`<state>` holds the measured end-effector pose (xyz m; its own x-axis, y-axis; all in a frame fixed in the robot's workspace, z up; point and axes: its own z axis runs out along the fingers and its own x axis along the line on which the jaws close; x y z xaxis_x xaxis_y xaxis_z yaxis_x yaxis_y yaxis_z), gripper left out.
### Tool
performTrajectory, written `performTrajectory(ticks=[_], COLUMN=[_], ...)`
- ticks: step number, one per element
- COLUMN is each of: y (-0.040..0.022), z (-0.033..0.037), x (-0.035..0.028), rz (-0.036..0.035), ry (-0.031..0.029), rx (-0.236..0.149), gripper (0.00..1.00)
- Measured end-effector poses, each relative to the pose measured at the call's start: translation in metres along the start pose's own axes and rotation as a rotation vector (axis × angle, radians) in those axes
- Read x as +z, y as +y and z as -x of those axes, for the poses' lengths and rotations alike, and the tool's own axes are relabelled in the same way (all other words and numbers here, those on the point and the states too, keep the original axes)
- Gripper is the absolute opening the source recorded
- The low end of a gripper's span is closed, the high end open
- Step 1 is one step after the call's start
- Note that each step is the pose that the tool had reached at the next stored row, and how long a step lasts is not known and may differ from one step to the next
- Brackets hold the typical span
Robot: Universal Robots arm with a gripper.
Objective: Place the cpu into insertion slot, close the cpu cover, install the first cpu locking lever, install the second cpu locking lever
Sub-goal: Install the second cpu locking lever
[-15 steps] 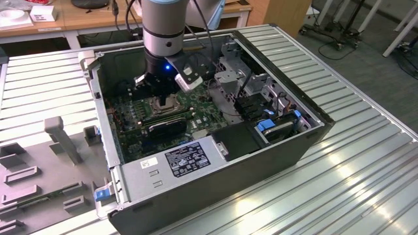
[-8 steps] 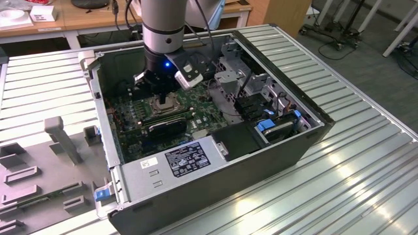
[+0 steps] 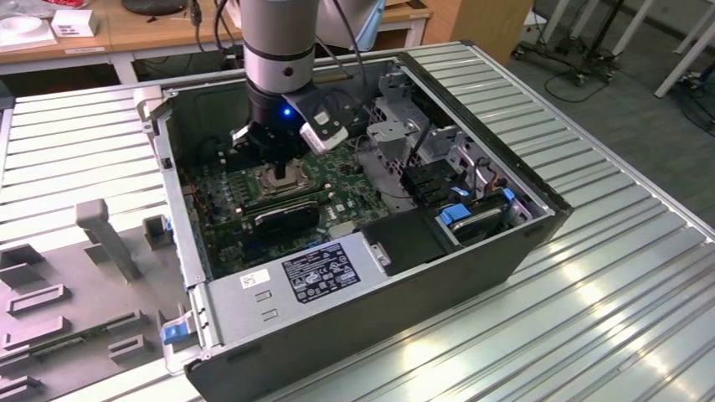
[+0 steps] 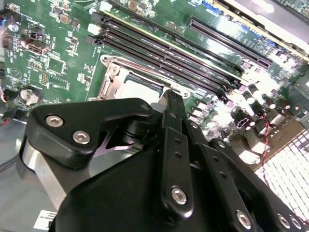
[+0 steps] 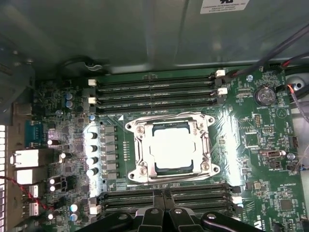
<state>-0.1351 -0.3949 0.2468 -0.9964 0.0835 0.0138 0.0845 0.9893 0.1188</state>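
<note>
- Gripper [image 5: 164, 203] hovers just above the motherboard [image 5: 260, 159], fingers [image 5: 159, 198] pressed together, holding nothing.
- CPU [image 5: 172, 148] sits in the insertion slot [image 5: 140, 145]; the CPU cover [image 5: 204, 145] appears to lie flat around it.
- Memory slots [image 5: 154, 92] lie beyond, then the computer case wall [image 5: 120, 34].

Open computer case [image 3: 369, 276] on ribbed table [image 3: 604, 276]

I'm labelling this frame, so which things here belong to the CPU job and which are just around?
Job:
- cpu, seated in the slot
- slot
- cover, down around the cpu
- tool, just above the socket

Around:
- memory slots
- coin battery
- grey tray outside the case
- label
</note>
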Motion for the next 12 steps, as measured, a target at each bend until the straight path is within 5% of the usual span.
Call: performTrajectory(ticks=[12], y=[0.0026], z=[0.0093], x=[0.0004], rz=[0.0011], ry=[-0.0056], rx=[0.0], gripper=[0.11])
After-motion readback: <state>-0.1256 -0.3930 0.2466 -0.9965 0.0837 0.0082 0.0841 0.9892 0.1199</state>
